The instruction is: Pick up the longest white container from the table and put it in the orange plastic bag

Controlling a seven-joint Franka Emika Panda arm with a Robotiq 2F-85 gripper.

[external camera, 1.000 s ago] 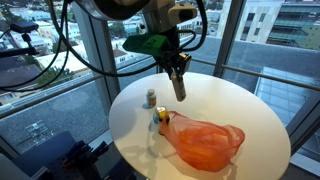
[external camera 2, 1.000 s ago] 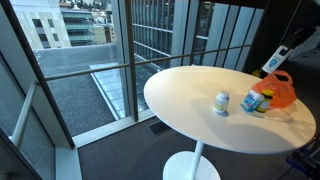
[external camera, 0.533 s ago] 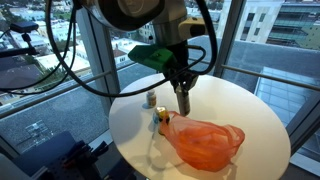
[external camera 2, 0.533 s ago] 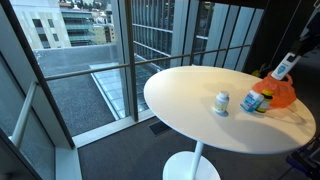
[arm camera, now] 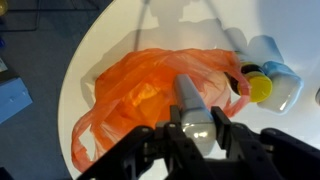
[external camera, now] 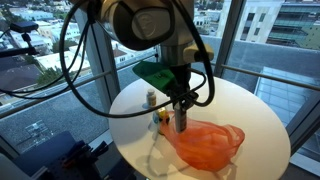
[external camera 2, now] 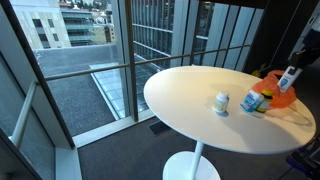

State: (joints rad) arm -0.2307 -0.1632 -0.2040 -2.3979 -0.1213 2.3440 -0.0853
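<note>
Longest white container [external camera: 180, 119] is off the desk, held in the tool over the orange bag.

Desk [external camera: 262, 112]: big, round, plain white top, next to tall windows.

Arm [external camera: 150, 24]: comes in from above with loose black cables looped around it. The wrist points straight down over the desk's middle, with a green part just above the tool. In an exterior view, only the arm's tip shows at the frame edge.

Orange plastic bag [external camera: 207, 144]: lies crumpled and slack on the desk, translucent. The wrist view shows the bag [arm camera: 135, 100] spread under the tool, one handle trailing toward the desk rim [arm camera: 200, 22], the other by the small bottles.

Tool [external camera: 180, 101]: fingers clamped on the container's upper part, one on each side. In the wrist view the tool [arm camera: 196, 127] has the container [arm camera: 188, 95] running straight away from the camera between the fingers.

Container again: slim white cylinder, long axis near vertical, lower end pointing down at the bag's end nearest the small bottles. It looks slightly tilted in an exterior view [external camera 2: 289, 77], above the bag [external camera 2: 273, 90]. Can't tell whether the lower end touches the plastic.

White-and-silver jar [external camera: 151, 98]: upright on the desk, apart from the bag.

Yellow-capped bottle and blue-and-white bottle [external camera: 160, 117]: side by side, right at the bag's edge, between jar and bag.
</note>
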